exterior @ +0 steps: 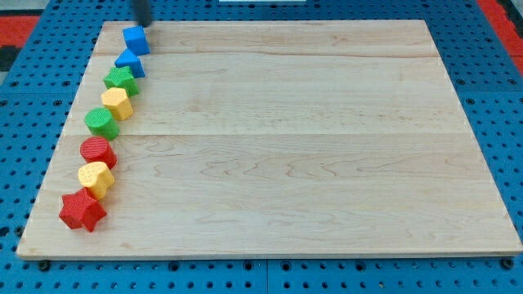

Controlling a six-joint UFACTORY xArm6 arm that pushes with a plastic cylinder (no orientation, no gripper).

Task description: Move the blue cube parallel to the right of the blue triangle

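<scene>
The blue cube [136, 39] sits near the board's top left corner. The blue triangle [129, 62] lies just below it and slightly to the left, touching or nearly touching it. My tip [143, 23] is at the view's top edge, just above the blue cube and slightly to its right, close to its upper side.
A curved line of blocks runs down the wooden board's [286, 147] left side: a green block [121, 80], a yellow block [117, 102], a green round block [101, 122], a red block [98, 152], a yellow block [96, 178] and a red star [82, 211].
</scene>
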